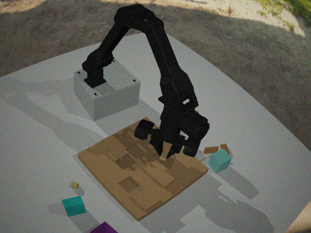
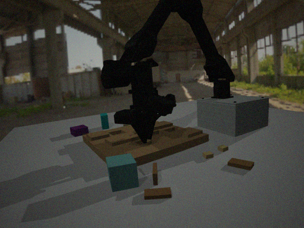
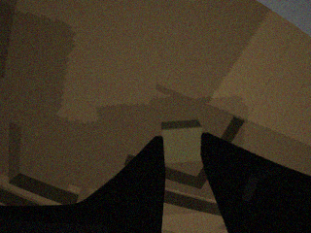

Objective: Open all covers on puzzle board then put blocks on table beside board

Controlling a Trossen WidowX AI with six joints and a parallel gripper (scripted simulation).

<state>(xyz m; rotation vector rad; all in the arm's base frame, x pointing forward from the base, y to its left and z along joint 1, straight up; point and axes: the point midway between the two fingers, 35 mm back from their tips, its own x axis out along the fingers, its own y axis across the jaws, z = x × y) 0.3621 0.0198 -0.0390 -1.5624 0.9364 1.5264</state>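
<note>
Gripper clamped on small tan block in its well, mid-task, several blocks already out.

Gripper (image 1: 165, 156) points down at the puzzle board (image 1: 100, 162), fingers closed on a small tan block (image 3: 181, 144) that looks seated in or just at its well near the board's right side; can't tell if it has cleared the rim. Around it, two square wells (image 1: 128, 184) show bare with covers slid aside, so those look done; whether every cover is open can't be read from here. Off the board on the desk (image 1: 250, 120): teal cube (image 1: 219, 160) just beside the right edge with two brown pieces (image 1: 211, 149) near it, second teal block (image 1: 73, 205), purple block (image 1: 104, 228), small tan cube (image 1: 74, 185). Left, by my read: lift this block, set it on the desk clear of the board, check remaining covers, back the gripper off.
</note>
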